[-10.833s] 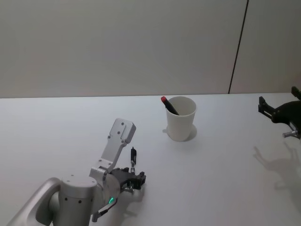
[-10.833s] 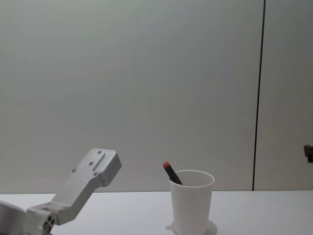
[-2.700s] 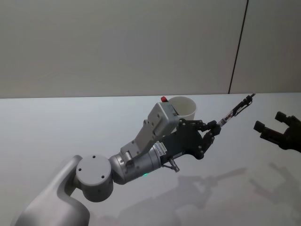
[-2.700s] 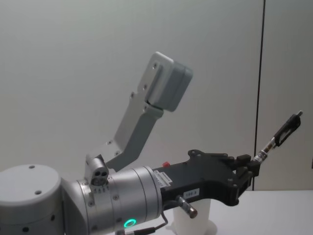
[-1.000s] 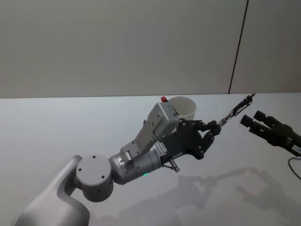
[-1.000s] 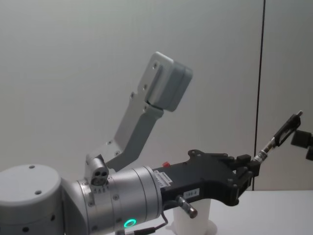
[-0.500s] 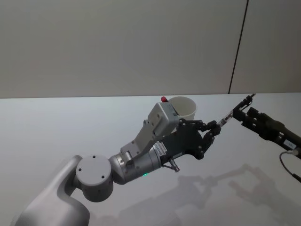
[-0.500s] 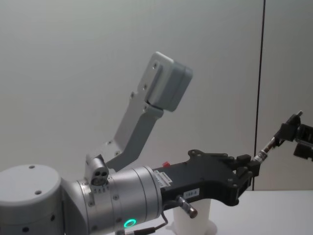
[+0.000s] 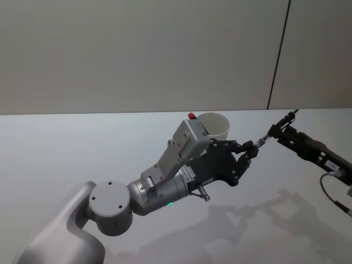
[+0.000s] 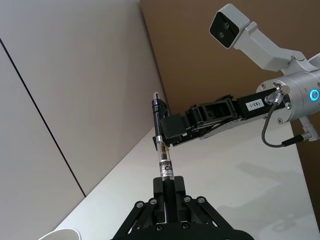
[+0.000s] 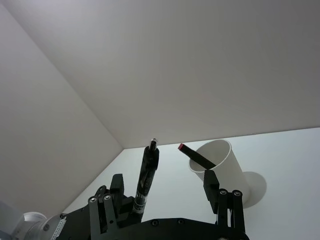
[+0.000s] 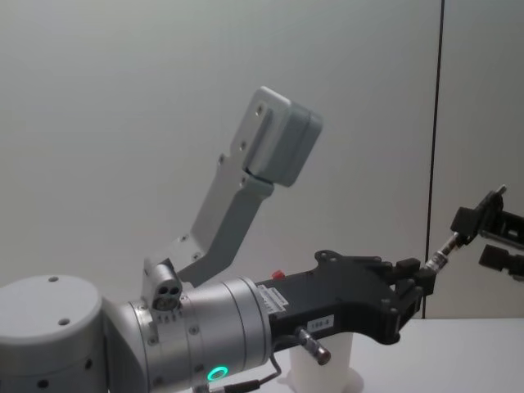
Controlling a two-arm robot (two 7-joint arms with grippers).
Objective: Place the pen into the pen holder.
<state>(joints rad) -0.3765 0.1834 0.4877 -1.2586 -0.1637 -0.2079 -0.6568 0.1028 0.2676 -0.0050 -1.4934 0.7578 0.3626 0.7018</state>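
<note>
My left gripper point(image 9: 250, 149) is shut on the lower end of the pen point(image 9: 263, 138), holding it up at a slant well above the table, to the right of the pen holder point(image 9: 215, 125). My right gripper point(image 9: 275, 133) is open, its fingers straddling the pen's upper half point(image 12: 446, 246). In the right wrist view the pen point(image 11: 146, 172) stands close to one finger, the other finger point(image 11: 211, 185) well apart. The left wrist view shows the pen point(image 10: 161, 150) rising from my left gripper point(image 10: 167, 187) into the right gripper point(image 10: 170, 131). The white pen holder point(image 11: 220, 160) stands upright.
A red-capped pen point(image 9: 192, 116) leans inside the pen holder point(image 12: 323, 368). My left forearm point(image 9: 187, 159) stretches across in front of the cup. The white table point(image 9: 66, 159) runs back to a plain wall with a dark vertical seam point(image 9: 279, 55).
My right gripper has moved left toward the pen and now has its open fingers on either side of the pen's upper part. The left arm and pen have stayed still.
</note>
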